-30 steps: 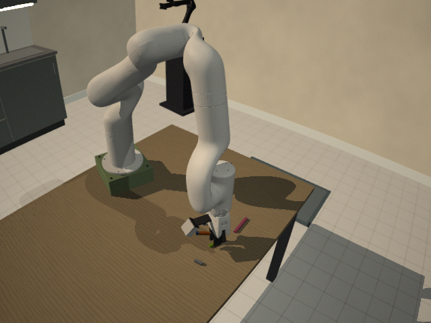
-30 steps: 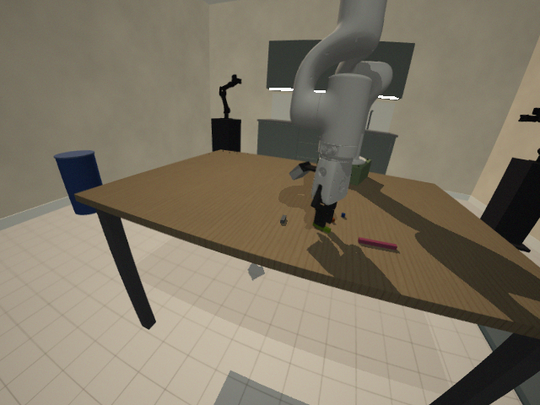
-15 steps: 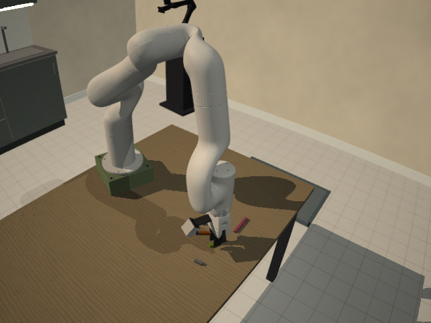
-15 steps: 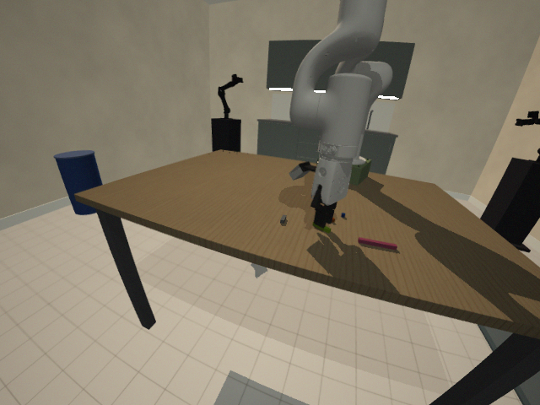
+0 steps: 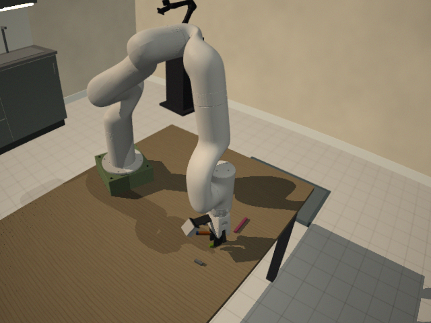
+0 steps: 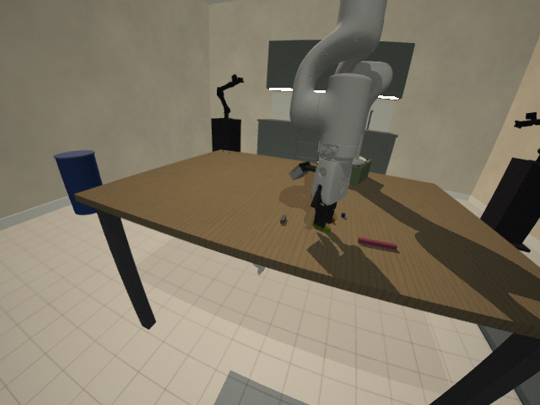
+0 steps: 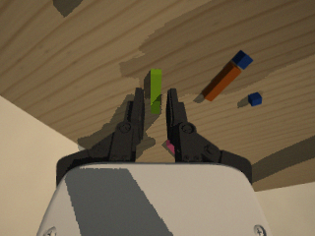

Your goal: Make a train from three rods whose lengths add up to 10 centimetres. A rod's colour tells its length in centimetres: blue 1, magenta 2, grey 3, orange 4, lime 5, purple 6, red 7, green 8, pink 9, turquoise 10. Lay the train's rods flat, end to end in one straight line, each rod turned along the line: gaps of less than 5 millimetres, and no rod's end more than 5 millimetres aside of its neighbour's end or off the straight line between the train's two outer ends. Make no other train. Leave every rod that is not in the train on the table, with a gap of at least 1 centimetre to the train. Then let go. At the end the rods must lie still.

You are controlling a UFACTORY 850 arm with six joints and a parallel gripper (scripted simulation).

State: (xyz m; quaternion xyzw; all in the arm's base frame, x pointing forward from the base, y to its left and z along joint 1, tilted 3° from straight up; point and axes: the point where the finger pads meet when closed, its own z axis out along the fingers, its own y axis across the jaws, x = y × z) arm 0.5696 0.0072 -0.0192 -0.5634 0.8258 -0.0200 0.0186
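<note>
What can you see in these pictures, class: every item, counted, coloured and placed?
rod: 1, lime, between the fingers, ungripped
rod: 1, orange, near lime
rods: 2, blue, one at orange's end, one apart
rod: 1, pink, on table
rod: 1, grey, on table
table: 1, brown, under rods
barrel: 1, blue, beyond table
stands: 2, black, bearing black arms
cabinets: several, grey-green, by wall
base block: 1, green, under robot
arm: 1, white, over table
fingers: 2, black, at arm's end
</note>
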